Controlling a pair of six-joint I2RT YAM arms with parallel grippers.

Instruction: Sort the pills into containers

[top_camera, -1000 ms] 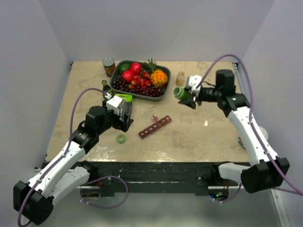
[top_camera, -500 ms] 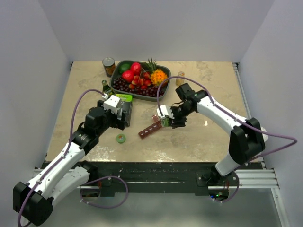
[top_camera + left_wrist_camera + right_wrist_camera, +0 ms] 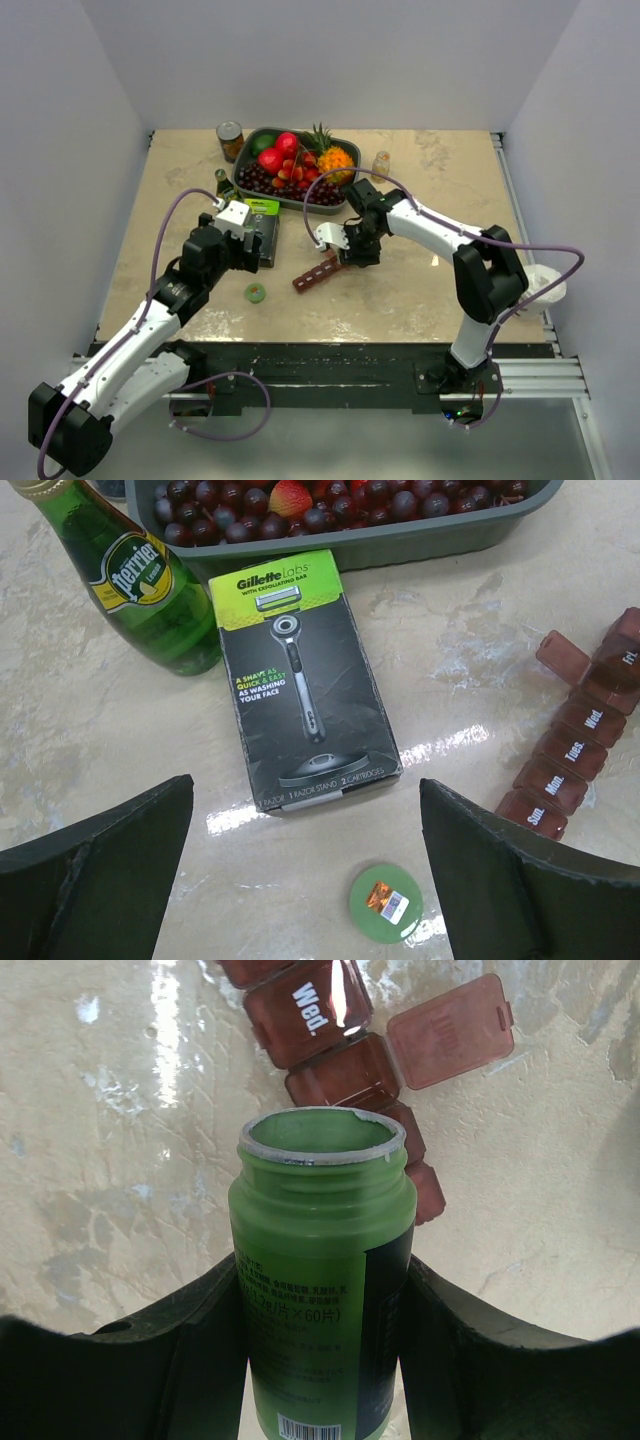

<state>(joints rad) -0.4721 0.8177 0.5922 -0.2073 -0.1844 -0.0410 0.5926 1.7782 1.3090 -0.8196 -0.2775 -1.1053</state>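
The dark red pill-organiser strip [image 3: 325, 268] lies at mid-table; in the right wrist view [image 3: 310, 1010] one lid [image 3: 450, 1032] stands open beside the "Wed." cell. My right gripper [image 3: 349, 251] is shut on an uncapped green pill bottle [image 3: 320, 1290], whose open mouth hangs just above the strip's compartments. No pills show. The bottle's green cap [image 3: 256, 292] lies on the table and shows in the left wrist view [image 3: 386, 905]. My left gripper [image 3: 310, 870] is open and empty, above the cap and a black-and-green razor box [image 3: 300, 680]. The strip [image 3: 570, 750] lies to its right.
A dark fruit tray [image 3: 400, 545] stands at the back, with a green Perrier bottle [image 3: 130, 580] left of the razor box. A tin can [image 3: 230, 140] and a small amber jar [image 3: 380, 165] stand near the back. A white object [image 3: 545, 285] sits at the right edge.
My right arm has swung from the back right down to the organiser strip, carrying the green bottle. My left arm has barely moved.
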